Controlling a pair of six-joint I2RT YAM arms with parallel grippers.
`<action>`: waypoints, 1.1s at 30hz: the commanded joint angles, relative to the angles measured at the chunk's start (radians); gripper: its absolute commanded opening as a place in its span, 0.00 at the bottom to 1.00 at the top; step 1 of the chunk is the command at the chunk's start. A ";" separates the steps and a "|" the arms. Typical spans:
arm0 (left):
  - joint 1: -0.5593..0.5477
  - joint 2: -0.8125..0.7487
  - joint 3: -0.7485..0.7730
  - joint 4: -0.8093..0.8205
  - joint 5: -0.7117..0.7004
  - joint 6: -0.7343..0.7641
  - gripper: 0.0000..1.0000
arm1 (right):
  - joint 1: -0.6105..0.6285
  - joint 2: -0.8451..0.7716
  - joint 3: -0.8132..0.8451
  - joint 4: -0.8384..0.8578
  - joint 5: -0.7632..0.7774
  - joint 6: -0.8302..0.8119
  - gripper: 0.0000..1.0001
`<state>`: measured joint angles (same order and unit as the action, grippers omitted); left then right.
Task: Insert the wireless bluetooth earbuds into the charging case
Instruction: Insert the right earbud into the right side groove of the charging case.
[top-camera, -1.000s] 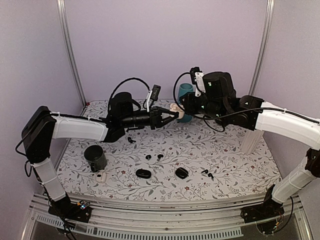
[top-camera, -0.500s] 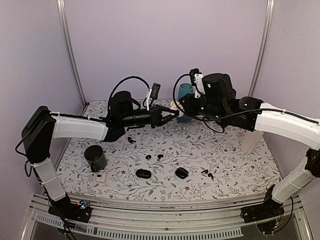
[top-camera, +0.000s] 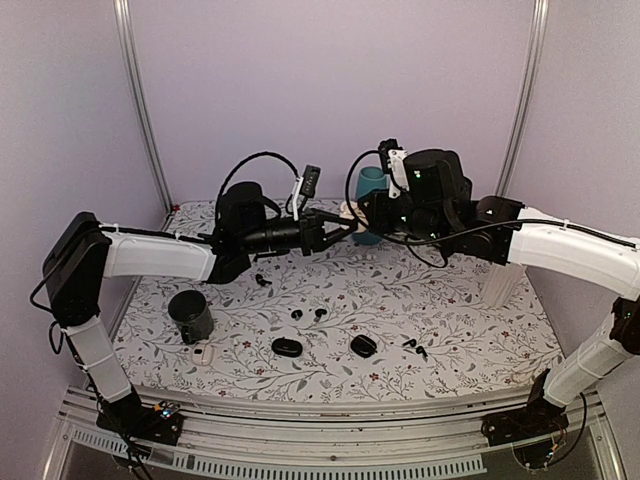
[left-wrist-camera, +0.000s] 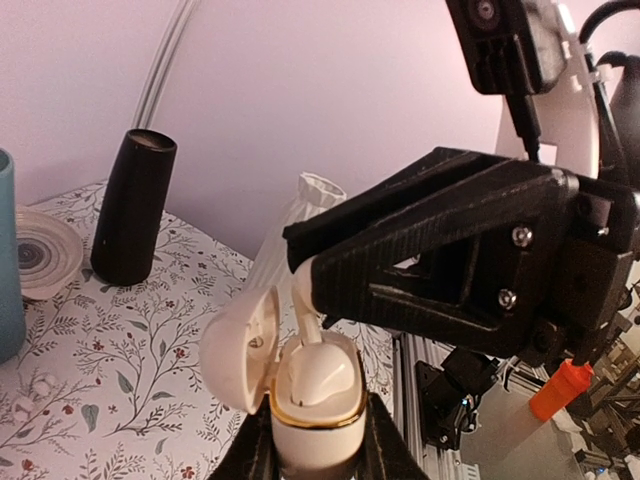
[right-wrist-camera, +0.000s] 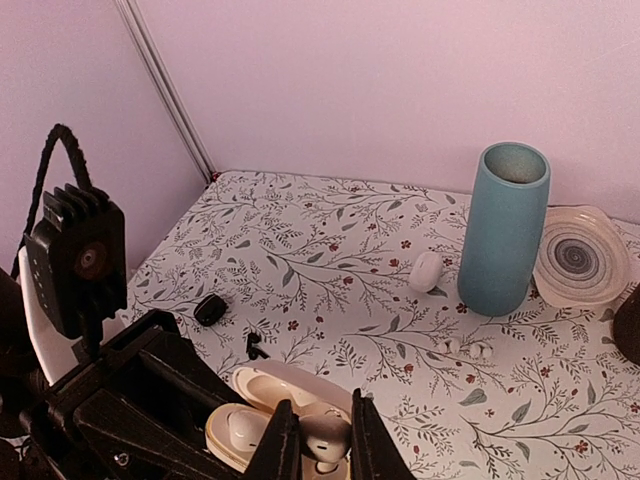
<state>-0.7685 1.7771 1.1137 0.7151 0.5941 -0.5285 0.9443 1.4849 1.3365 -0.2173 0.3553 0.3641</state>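
At the far left of the table (top-camera: 450, 310) stood a black cup (top-camera: 190, 316), and just beside it, on the near side, lay a small white case (top-camera: 203, 354). The left gripper (top-camera: 338, 228) was raised above the flowered table, its fingers closed on the lower part of a cream case (left-wrist-camera: 318, 405), one finger on each side. The lid (left-wrist-camera: 240, 355) was open and leaned aside. One cream earbud (right-wrist-camera: 243, 428) sat in a socket of this case.

The right gripper (right-wrist-camera: 322, 438) met it from the right side. Its fingers were pinched on a second cream earbud (right-wrist-camera: 325, 425), which was in the mouth of the other socket; I could not tell if it was fully down. In the left wrist view the black body of the right gripper filled much of the picture above the case. In the right wrist view the left gripper and its camera covered the lower left corner.

On the table below, well apart from both grippers, lay two black earbuds (top-camera: 296, 314). Nearer to the arms lay two black cases (top-camera: 285, 347), and more to the right the other black earbuds (top-camera: 413, 347). Behind the grippers stood a blue vase (right-wrist-camera: 503, 228), with a white pebble case (right-wrist-camera: 426, 271) just beside it, a striped plate (right-wrist-camera: 582, 255) near it and two tiny white earbuds (right-wrist-camera: 465, 348) in front of it. A white cup (top-camera: 503, 282) stood at the far right
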 joint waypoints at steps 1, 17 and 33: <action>-0.001 -0.046 0.021 0.051 -0.046 0.008 0.00 | 0.009 -0.002 -0.015 0.003 -0.033 -0.013 0.12; 0.000 -0.074 0.006 0.056 -0.098 0.082 0.00 | 0.009 0.049 0.042 -0.033 -0.142 -0.006 0.15; -0.007 -0.099 -0.020 0.054 -0.119 0.152 0.00 | 0.009 0.067 0.086 -0.056 -0.181 0.027 0.25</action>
<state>-0.7677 1.7260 1.0966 0.6975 0.4885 -0.4114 0.9348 1.5257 1.3930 -0.2222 0.2604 0.3683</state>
